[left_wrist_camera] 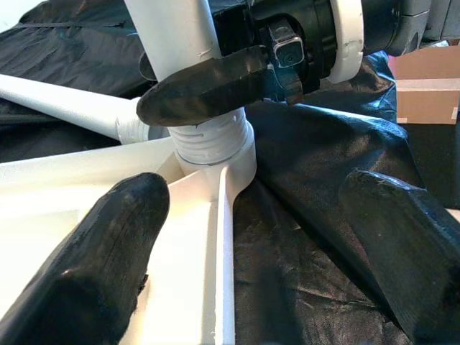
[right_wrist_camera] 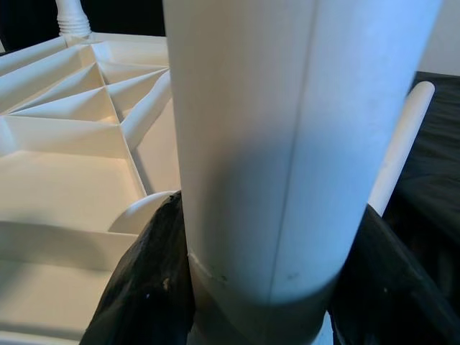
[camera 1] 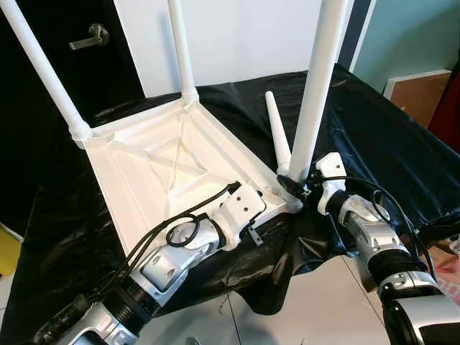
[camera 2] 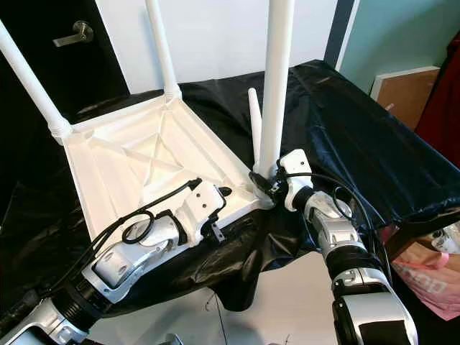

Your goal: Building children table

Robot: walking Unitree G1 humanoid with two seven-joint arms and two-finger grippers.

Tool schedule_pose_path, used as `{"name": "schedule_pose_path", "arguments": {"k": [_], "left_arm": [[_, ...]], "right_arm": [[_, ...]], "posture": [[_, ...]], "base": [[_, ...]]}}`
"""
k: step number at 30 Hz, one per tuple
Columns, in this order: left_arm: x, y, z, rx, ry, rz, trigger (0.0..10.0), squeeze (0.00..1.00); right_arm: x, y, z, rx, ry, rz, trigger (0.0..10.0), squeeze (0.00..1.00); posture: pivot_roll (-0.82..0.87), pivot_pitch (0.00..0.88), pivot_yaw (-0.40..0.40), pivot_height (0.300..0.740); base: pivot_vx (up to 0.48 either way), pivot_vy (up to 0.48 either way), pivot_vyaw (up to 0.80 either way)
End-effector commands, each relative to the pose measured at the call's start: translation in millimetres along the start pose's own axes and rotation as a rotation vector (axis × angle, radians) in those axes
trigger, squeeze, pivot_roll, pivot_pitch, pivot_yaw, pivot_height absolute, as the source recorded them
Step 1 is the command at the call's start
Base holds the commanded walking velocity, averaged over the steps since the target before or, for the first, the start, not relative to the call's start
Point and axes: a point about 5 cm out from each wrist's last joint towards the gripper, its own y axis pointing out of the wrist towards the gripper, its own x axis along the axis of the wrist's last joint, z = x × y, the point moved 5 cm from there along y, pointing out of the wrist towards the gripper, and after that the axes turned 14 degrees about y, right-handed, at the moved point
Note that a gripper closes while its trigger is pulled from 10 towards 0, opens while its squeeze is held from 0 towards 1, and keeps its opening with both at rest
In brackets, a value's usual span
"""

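A white children's table top (camera 1: 158, 162) lies upside down on a black cloth (camera 1: 388, 136). Legs stand upright in its far left corner (camera 1: 43, 72) and back corner (camera 1: 181, 50). A third leg (camera 1: 316, 86) stands in the near right corner socket (left_wrist_camera: 215, 140), and my right gripper (camera 1: 291, 183) is shut on it just above the base, its fingers (right_wrist_camera: 147, 280) on either side. A loose leg (camera 1: 278, 136) lies behind that corner. My left gripper (left_wrist_camera: 251, 251) is open and straddles the top's near rim (left_wrist_camera: 223, 237) beside that socket.
The cloth-covered work surface ends just in front of me, with white floor (camera 1: 309, 302) below. A dark door with a lever handle (camera 1: 90, 36) is at the back left. A brown board (camera 1: 420, 93) leans at the right, and a pink bag (camera 2: 431, 277) sits lower right.
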Motion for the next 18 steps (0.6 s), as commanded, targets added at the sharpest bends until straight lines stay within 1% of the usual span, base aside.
{"name": "schedule_pose_path", "arguments": {"k": [1, 2, 4, 5, 6, 7, 8, 10, 11, 12, 14, 15, 17, 18], "left_arm": [[-7, -0.5, -0.2, 0.022, 0.008, 0.026, 10.0, 0.00], [-8, -0.6, 0.0, 0.019, 0.009, 0.028, 10.0, 0.00], [-8, -0.6, 0.0, 0.019, 0.009, 0.028, 10.0, 0.00], [-9, -0.8, 0.3, 0.014, 0.007, 0.025, 10.0, 0.00], [-9, -0.9, 0.0, 0.009, 0.004, 0.023, 10.0, 0.00], [-9, -0.9, 0.0, 0.009, 0.004, 0.023, 10.0, 0.00], [-9, -1.2, -0.7, 0.005, 0.002, 0.023, 10.0, 0.00], [-9, -1.2, -0.7, 0.005, 0.002, 0.023, 10.0, 0.00], [-10, -1.1, -1.9, 0.001, 0.001, 0.021, 10.0, 0.00], [-10, -1.1, -1.9, 0.001, 0.001, 0.021, 10.0, 0.00], [-11, -0.9, -3.8, -0.004, 0.001, 0.019, 10.0, 0.00], [-11, -0.9, -3.8, -0.004, 0.001, 0.019, 10.0, 0.00], [-12, -1.0, -5.5, -0.015, 0.002, 0.024, 10.0, 0.00], [-12, -1.0, -5.5, -0.015, 0.002, 0.024, 10.0, 0.00]], "right_arm": [[-14, -3.3, 1.4, 0.008, 0.014, 0.050, 0.0, 0.00], [-18, -4.6, 0.3, -0.007, 0.025, 0.052, 10.0, 0.00], [-18, -4.6, 0.3, -0.007, 0.025, 0.052, 10.0, 0.00], [-20, -5.7, -0.4, -0.034, 0.038, 0.041, 10.0, 0.00], [-23, -6.3, -3.5, -0.090, 0.044, 0.030, 10.0, 0.00], [-23, -6.3, -3.5, -0.090, 0.044, 0.030, 10.0, 0.00], [-26, -6.2, -4.1, -0.135, 0.061, 0.026, 10.0, 0.00], [-26, -6.2, -4.1, -0.135, 0.061, 0.026, 10.0, 0.00], [-29, -5.7, -4.7, -0.182, 0.071, 0.024, 10.0, 0.00], [-29, -5.7, -4.7, -0.182, 0.071, 0.024, 10.0, 0.00], [-37, -2.3, 0.6, -0.241, 0.110, 0.029, 10.0, 0.00], [-37, -2.3, 0.6, -0.241, 0.110, 0.029, 10.0, 0.00], [-41, 1.2, 4.9, -0.338, 0.174, 0.016, 10.0, 0.00], [-41, 1.2, 4.9, -0.338, 0.174, 0.016, 10.0, 0.00]], "posture": [[-0.11, 0.000, 0.043, 0.740], [-0.11, 0.000, 0.043, 0.740], [-0.11, 0.000, 0.043, 0.740], [-0.11, 0.000, 0.042, 0.740], [-0.11, 0.000, 0.039, 0.740], [-0.11, 0.000, 0.039, 0.740], [-0.11, 0.000, 0.039, 0.740], [-0.11, 0.000, 0.039, 0.740], [-0.11, 0.000, 0.039, 0.740], [-0.11, 0.000, 0.039, 0.740], [-0.11, 0.000, 0.039, 0.740], [-0.11, 0.000, 0.039, 0.740], [-0.12, 0.000, 0.039, 0.740], [-0.12, 0.000, 0.039, 0.740]], "base": [[0.000, 0.000, 0.00], [0.000, 0.000, 0.00], [0.000, 0.000, 0.00], [0.000, 0.000, 0.00], [0.000, 0.000, 0.00], [0.000, 0.000, 0.00], [0.000, 0.000, 0.00], [0.000, 0.000, 0.00], [0.000, 0.000, 0.00], [0.000, 0.000, 0.00], [0.000, 0.000, 0.00], [0.000, 0.000, 0.00], [0.000, 0.000, 0.00], [0.000, 0.000, 0.00]]}}
